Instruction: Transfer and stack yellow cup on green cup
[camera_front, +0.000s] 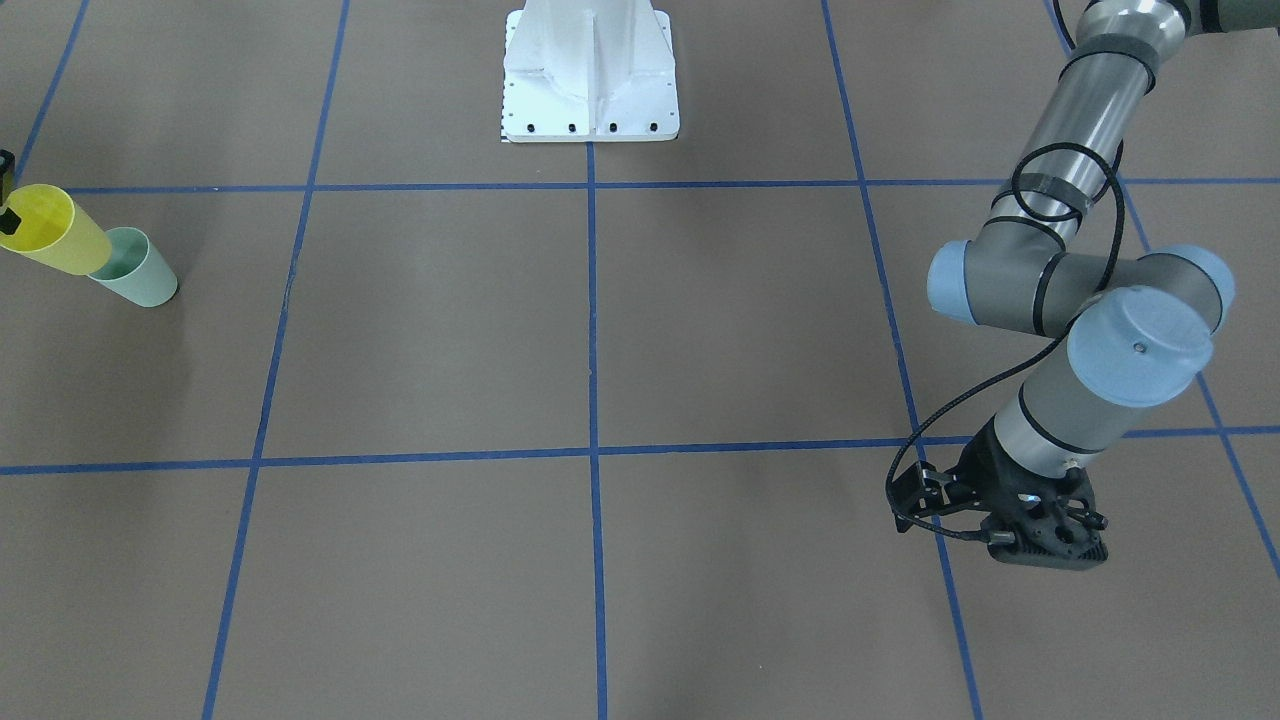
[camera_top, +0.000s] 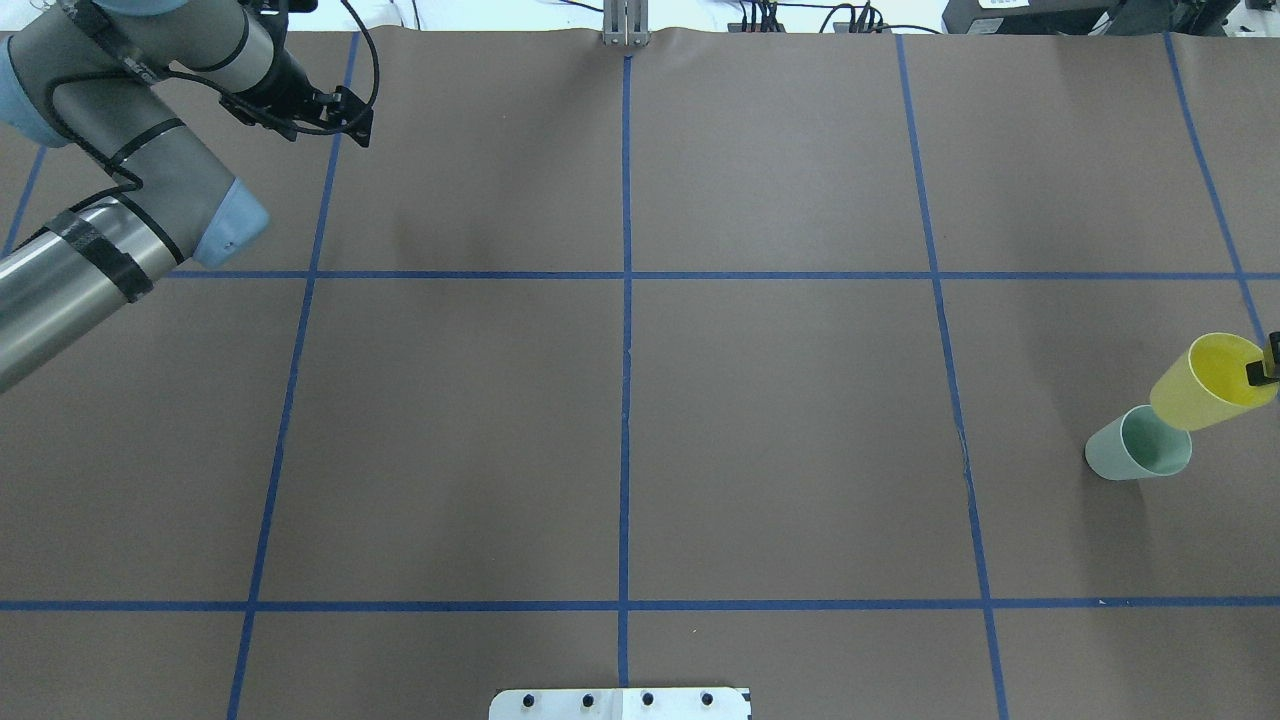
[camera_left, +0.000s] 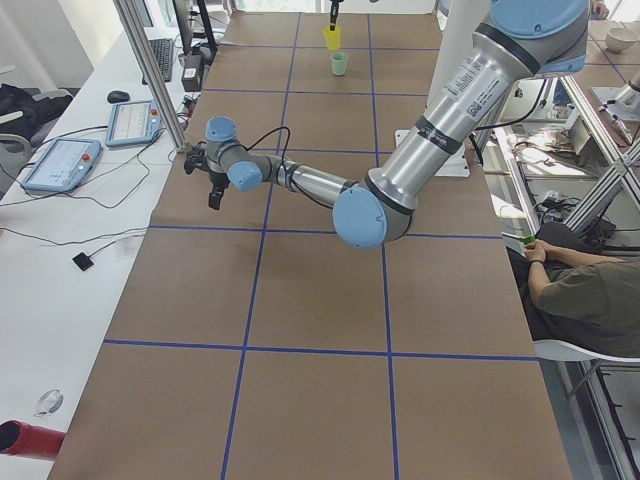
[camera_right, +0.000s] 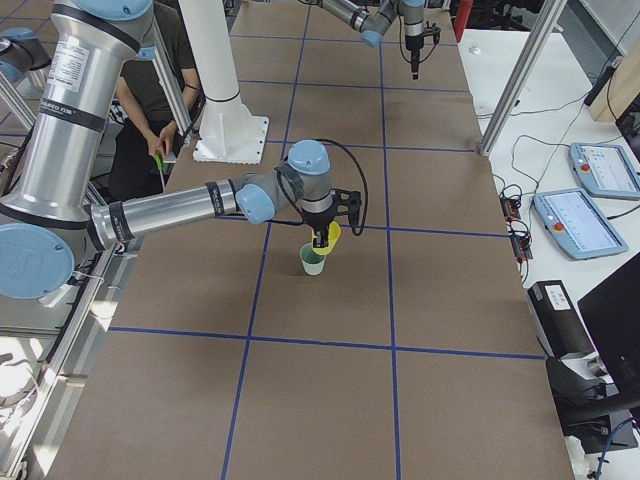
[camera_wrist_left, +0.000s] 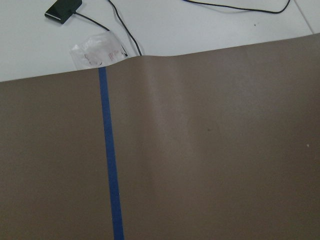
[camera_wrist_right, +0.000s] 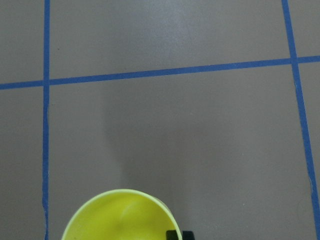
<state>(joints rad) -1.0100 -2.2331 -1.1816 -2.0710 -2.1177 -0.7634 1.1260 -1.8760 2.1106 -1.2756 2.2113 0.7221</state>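
The yellow cup (camera_top: 1213, 382) hangs in my right gripper (camera_top: 1262, 372), which is shut on its rim wall at the table's right edge. It is held off the table, and its base is close by the rim of the green cup (camera_top: 1140, 443), a little to one side of it. The green cup stands upright on the brown mat. The front-facing view shows the yellow cup (camera_front: 55, 230) next to the green cup (camera_front: 135, 267). The right wrist view shows the yellow cup's open mouth (camera_wrist_right: 120, 217) and one fingertip (camera_wrist_right: 177, 234). My left gripper (camera_top: 350, 110) is far off, open and empty.
The white robot base plate (camera_front: 590, 90) sits at the table's middle near edge. Blue tape lines (camera_top: 625, 400) cross the brown mat. A cable and a small plastic bag (camera_wrist_left: 97, 49) lie on the white bench past the mat's edge near my left gripper.
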